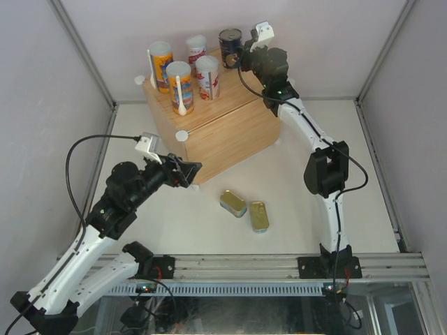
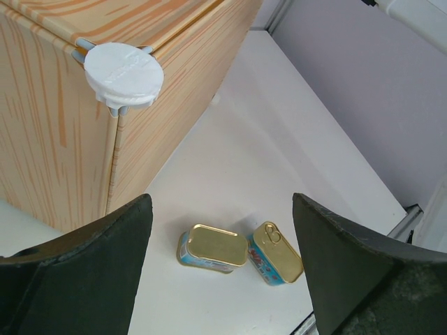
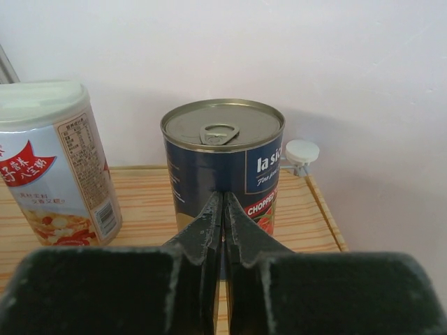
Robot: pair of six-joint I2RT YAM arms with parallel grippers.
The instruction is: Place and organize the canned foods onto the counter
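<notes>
On the wooden counter (image 1: 230, 132) stand two orange-blue tubes (image 1: 161, 66) (image 1: 180, 87), two white-red tubes (image 1: 197, 49) (image 1: 207, 77) and a dark-blue can (image 1: 230, 47). My right gripper (image 1: 242, 60) is shut and empty, its tips just in front of the dark-blue can (image 3: 223, 160) in the right wrist view (image 3: 223, 197). Two flat gold-teal tins (image 1: 233, 203) (image 1: 259, 216) lie on the table, close together with a small gap between them. My left gripper (image 1: 190, 171) hangs open by the counter's near corner, above and short of the tins (image 2: 213, 248) (image 2: 276, 252).
A white round cap (image 2: 124, 75) marks the counter's near corner, and another cap (image 3: 302, 151) sits at the far right corner behind the dark-blue can. A white-red tube (image 3: 56, 164) stands left of that can. Pale walls enclose the table.
</notes>
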